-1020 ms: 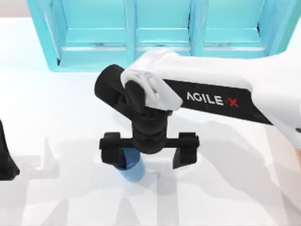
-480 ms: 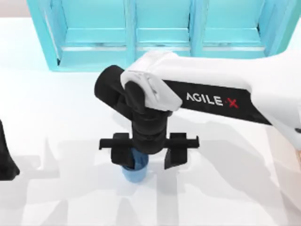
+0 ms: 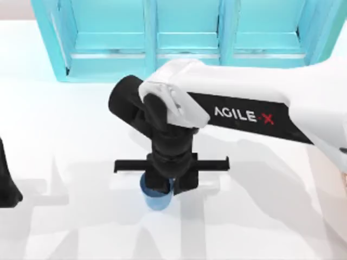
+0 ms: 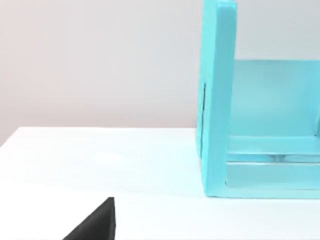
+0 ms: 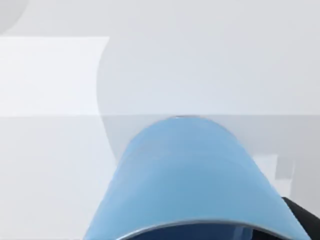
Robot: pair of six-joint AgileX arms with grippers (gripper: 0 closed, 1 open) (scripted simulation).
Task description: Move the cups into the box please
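Observation:
A medium blue cup [image 3: 156, 201] stands upright on the white table, just left of the middle in the top view. My right gripper [image 3: 165, 187] reaches straight down over it, its black fingers drawn in on either side of the cup's right wall and shut on it. In the right wrist view the blue cup [image 5: 185, 180] looms close, with a dark fingertip [image 5: 306, 218] beside it. A thin tan sliver of the box [image 3: 344, 180] shows at the table's right edge. My left arm [image 3: 6, 181] is parked at the far left edge.
A large light-blue shelf unit [image 3: 184, 40] with three compartments runs along the back of the table, and its end wall [image 4: 216, 100] shows in the left wrist view. White tabletop [image 3: 70, 135] lies open between the shelf and the cup.
The right gripper's fingers have slid inward from wide apart and closed on the blue cup. The cup has shifted only slightly. The left arm has not moved.

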